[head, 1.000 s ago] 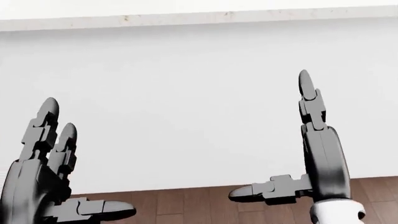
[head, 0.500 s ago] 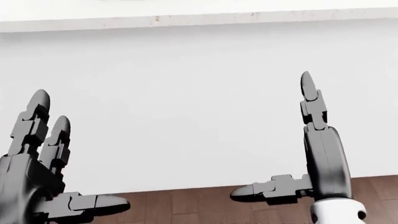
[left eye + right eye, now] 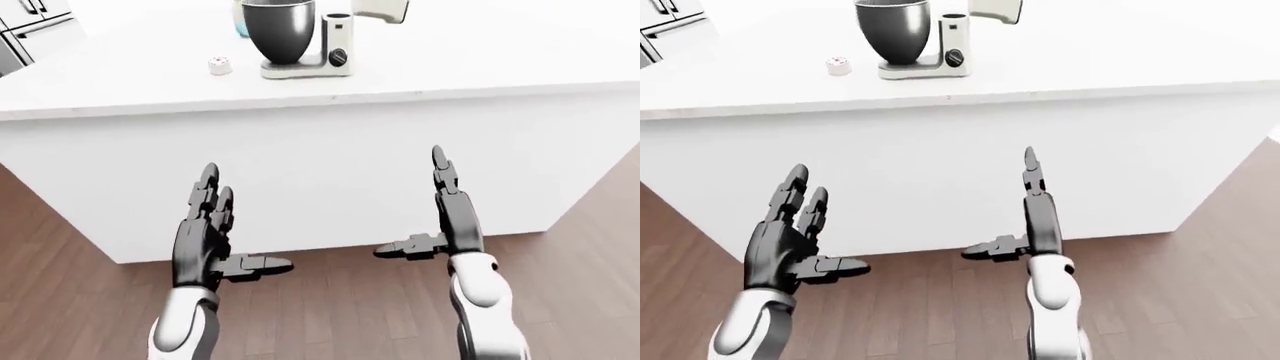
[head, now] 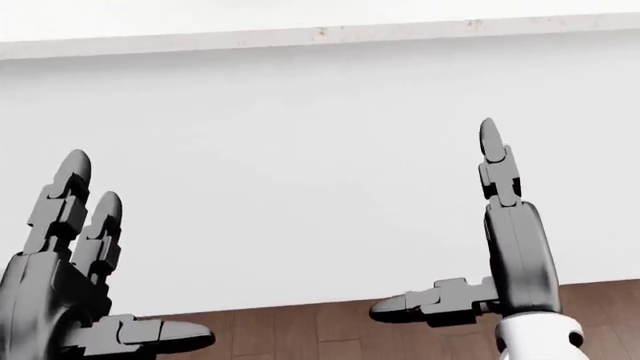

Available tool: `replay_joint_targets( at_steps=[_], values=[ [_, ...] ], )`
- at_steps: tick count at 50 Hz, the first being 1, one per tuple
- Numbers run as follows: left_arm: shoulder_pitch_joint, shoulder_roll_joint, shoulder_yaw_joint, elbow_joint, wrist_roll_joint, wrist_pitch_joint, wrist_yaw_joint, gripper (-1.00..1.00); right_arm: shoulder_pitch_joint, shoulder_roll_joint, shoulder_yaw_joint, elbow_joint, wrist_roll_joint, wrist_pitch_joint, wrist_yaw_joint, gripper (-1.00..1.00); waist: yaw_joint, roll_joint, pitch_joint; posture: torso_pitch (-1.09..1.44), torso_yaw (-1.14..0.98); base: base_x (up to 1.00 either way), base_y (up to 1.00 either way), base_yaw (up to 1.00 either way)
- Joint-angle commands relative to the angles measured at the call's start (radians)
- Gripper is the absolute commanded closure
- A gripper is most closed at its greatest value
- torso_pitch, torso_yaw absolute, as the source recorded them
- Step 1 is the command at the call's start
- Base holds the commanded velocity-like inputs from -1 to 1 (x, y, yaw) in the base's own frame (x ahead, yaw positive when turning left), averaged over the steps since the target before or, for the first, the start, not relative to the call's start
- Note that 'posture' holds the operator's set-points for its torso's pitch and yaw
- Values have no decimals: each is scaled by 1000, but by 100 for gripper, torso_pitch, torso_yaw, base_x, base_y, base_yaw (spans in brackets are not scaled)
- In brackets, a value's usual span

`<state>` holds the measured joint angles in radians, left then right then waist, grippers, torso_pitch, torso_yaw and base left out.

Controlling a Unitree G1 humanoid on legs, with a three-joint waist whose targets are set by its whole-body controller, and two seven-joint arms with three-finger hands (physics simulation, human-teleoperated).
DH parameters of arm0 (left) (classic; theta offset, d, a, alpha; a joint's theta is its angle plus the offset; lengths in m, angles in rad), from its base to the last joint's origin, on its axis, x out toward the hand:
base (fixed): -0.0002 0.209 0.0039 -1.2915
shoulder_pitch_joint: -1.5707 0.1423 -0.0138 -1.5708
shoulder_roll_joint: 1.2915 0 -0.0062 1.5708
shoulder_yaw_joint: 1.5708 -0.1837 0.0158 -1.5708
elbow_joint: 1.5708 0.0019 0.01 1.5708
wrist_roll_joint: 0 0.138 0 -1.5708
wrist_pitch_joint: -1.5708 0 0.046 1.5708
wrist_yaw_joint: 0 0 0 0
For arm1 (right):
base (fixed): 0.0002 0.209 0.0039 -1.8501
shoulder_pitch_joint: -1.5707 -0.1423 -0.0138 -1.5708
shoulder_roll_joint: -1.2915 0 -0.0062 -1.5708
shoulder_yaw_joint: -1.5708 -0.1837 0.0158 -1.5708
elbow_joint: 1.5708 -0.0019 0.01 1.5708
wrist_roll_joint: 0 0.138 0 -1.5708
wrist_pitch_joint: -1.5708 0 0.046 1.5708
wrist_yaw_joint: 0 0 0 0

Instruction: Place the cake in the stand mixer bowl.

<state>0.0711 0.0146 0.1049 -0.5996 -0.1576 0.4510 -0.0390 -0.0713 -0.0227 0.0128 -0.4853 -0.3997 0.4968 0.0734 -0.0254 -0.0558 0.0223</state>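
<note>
A small white cake sits on the white island counter, just left of the stand mixer. The mixer's dark metal bowl stands on its white base with the mixer head tilted up. My left hand and right hand are both open and empty, fingers pointing up, held low before the island's white side panel, well below and short of the counter top. The head view shows only the hands, the panel, the counter edge and a strip of floor.
Dark wood floor lies between me and the island. Steel appliance fronts show at the top left of the left-eye view. A bluish object stands behind the mixer bowl.
The head view has shifted slightly; the counter edge marks slid right. My left hand rose then dipped a little. The right hand has barely moved.
</note>
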Motion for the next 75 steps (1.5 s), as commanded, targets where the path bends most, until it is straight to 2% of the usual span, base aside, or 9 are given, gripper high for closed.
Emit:
replay_joint_targets(
  at_steps=[1,6,9,24,30,35,51,65,75],
  values=[
    [-23,9,19,-52,-1,-33,4,-100,-22,3,14,-51,0,-31,1,-100,6,-2,-14,0,0,0,46,0],
    [-15,6,16,-68,-2,-27,3,-100,-14,4,13,-51,3,-39,-2,-100,2,66,6,0,0,0,46,0],
    [-20,7,17,-58,-3,-30,3,-100,-20,3,12,-48,3,-34,0,-100,8,184,-23,0,0,0,47,0],
    [-7,5,19,-62,-5,-39,0,-100,-20,3,12,-45,1,-36,0,-100,12,-7,-4,0,0,0,47,0],
    [-27,10,28,-89,-15,5,8,-100,-17,3,10,-51,0,-32,-3,-100,9,9,-15,0,0,0,45,0],
    [-11,6,24,-65,-10,-32,1,-100,-17,3,10,-54,-2,-28,-4,-100,16,186,-17,0,0,0,23,0],
    [-39,15,37,-106,-24,23,14,-100,-12,4,18,-116,21,-17,-11,-100,55,-9,-3,0,0,0,6,0],
    [-64,22,71,-257,-97,140,53,-100,-11,8,26,-144,-23,14,2,-100,24,118,3,0,0,8,0,0],
    [-61,22,70,-252,-99,134,54,-100,-16,8,28,-136,-35,20,8,-100,34,58,19,0,0,20,0,0]
  ],
)
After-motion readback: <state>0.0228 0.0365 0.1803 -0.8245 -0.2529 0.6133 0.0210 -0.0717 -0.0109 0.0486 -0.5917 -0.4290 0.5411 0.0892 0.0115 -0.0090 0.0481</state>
